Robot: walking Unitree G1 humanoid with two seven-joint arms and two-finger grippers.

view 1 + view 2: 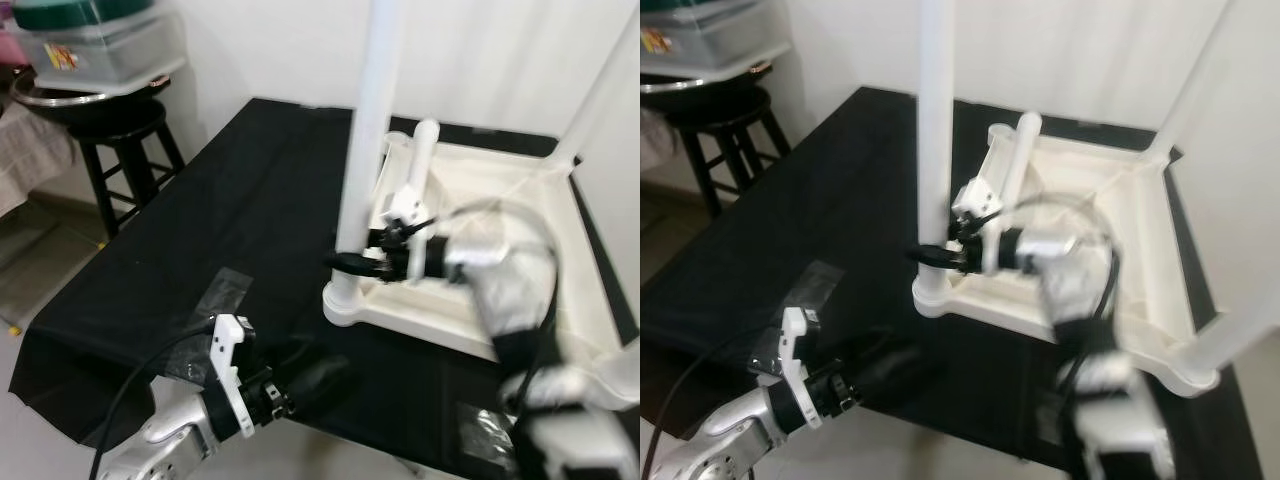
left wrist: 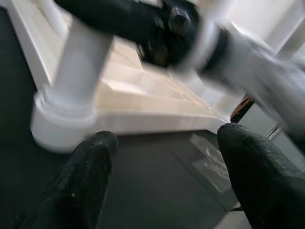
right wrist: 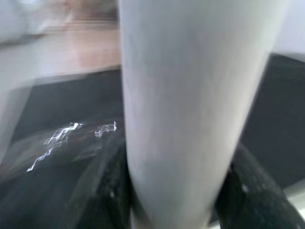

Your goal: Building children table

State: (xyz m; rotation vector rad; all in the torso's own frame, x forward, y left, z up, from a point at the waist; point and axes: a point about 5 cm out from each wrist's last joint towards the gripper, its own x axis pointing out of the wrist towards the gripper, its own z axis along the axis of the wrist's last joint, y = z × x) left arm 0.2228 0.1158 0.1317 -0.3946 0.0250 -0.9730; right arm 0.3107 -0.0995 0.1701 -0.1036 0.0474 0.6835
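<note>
This looks like a plain room in a home. White walls (image 1: 480, 50) fill the top of the frame. In the upper left a black wooden stool (image 1: 120, 150) stands on a pale floor (image 1: 40, 270), carrying a metal bowl (image 1: 60, 98) and a clear plastic storage box (image 1: 105, 45). A black cloth (image 1: 220, 210) covers the worktop across the middle, where a white plastic children's table (image 1: 480, 250) lies upside down.

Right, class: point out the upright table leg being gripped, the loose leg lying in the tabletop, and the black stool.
upright table leg (image 1: 368, 120), left eye view, mid shaft.
loose leg (image 1: 420, 160), left eye view, upper part.
black stool (image 1: 110, 122), left eye view, seat.
</note>
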